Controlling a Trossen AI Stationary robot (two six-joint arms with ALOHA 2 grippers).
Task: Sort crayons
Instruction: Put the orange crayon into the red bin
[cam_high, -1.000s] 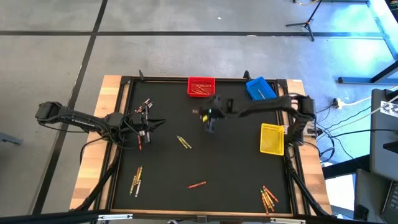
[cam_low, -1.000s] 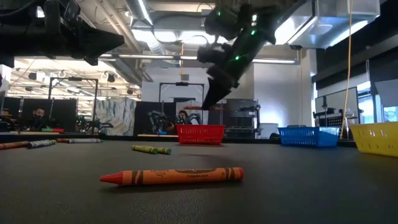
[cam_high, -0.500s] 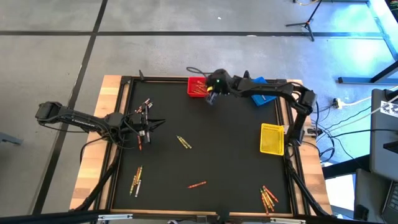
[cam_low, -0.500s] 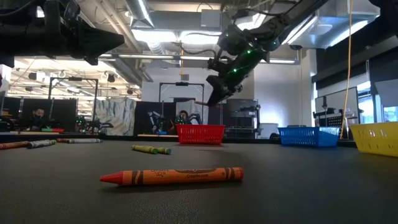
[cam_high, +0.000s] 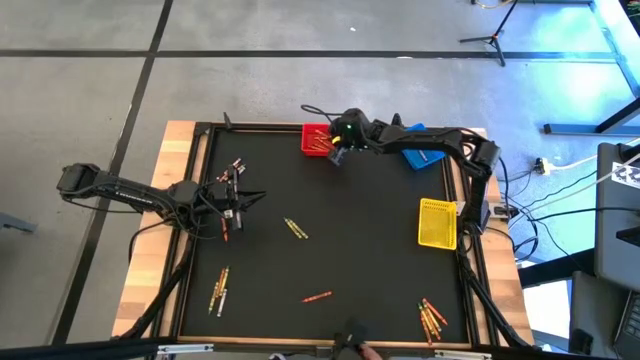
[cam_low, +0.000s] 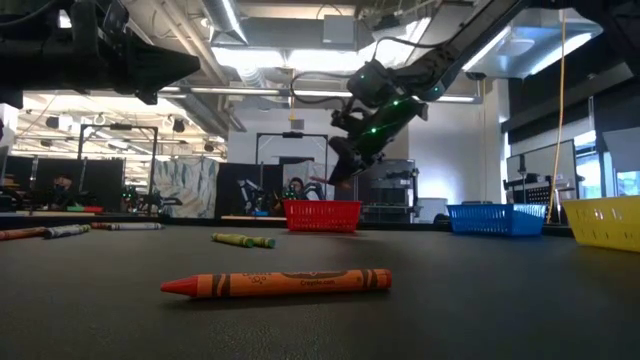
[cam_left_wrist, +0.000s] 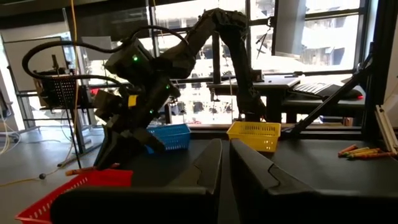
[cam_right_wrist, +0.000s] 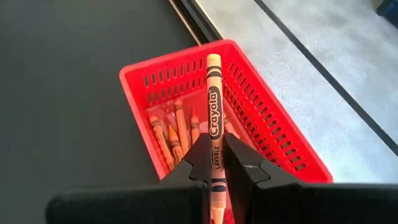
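An orange crayon (cam_low: 276, 283) is seen lying on its side nearest the low camera, on the black table mat (cam_high: 330, 230), well short of the red bin (cam_high: 322, 139). Further back, a yellow-green pair of crayons (cam_low: 243, 240) lies between that crayon and the red bin. Other crayons are scattered well away from the red bin: a cluster (cam_high: 431, 318) at the near right corner of the mat and another at its near left side. The left gripper (cam_high: 232, 208) is held low over the mat, far to the left of the red bin, on an arm stretched flat from the table's left edge; its fingers (cam_left_wrist: 205, 171) are seen closed together with only a thin slit between them, and whether anything is pinched there cannot be made out. The right arm is reached in a long arc across the far side of the table, past the blue bin (cam_high: 418, 143), which it partly covers. The right gripper (cam_high: 338, 155) is poised above the red bin's near edge, wrist tilted downward. Its fingers are clamped on a pale peach crayon (cam_right_wrist: 214, 118), which points out over the bin's interior; the crayon's lower end is cut off from sight. Several orange crayons (cam_right_wrist: 177, 132) lie inside the red bin. The yellow bin (cam_high: 437, 222) stands to the right, nearer than the red bin.
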